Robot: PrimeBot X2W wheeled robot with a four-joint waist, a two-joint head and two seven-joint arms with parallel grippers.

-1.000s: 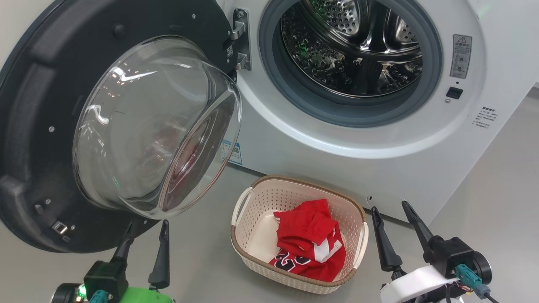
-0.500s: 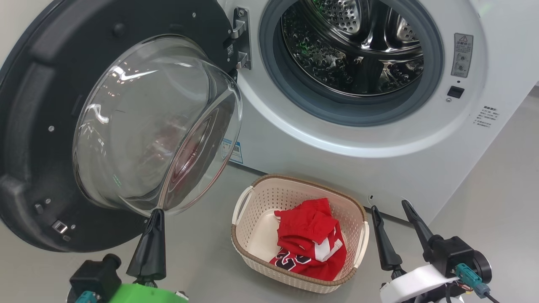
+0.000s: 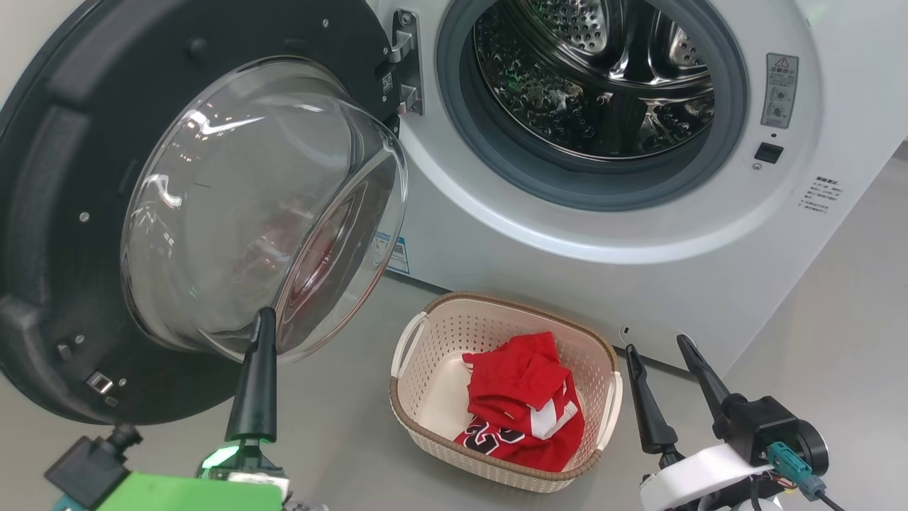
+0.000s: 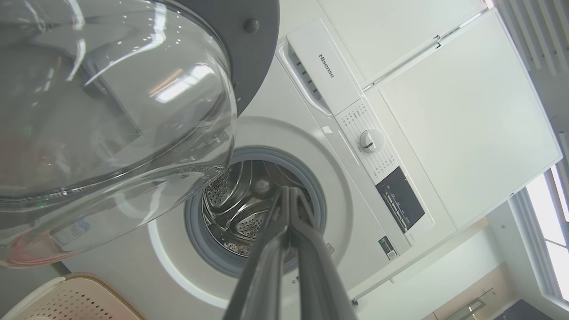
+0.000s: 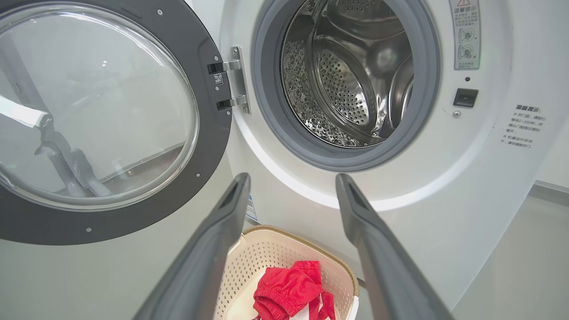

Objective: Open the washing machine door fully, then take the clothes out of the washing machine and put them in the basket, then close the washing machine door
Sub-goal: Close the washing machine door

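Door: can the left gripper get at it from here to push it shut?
Probably yes. The left gripper, shut, sits just below the glass bowl of the door, with nothing between them.

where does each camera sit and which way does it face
Head view: on the head, looking down at the washing machine door, the basket, the shut left gripper and the open right gripper.
Left wrist view: low by the door, tilted up along its closed fingers at the drum.
Right wrist view: facing the drum between its spread fingers, basket below.
Shared: both wrist views show door and drum.
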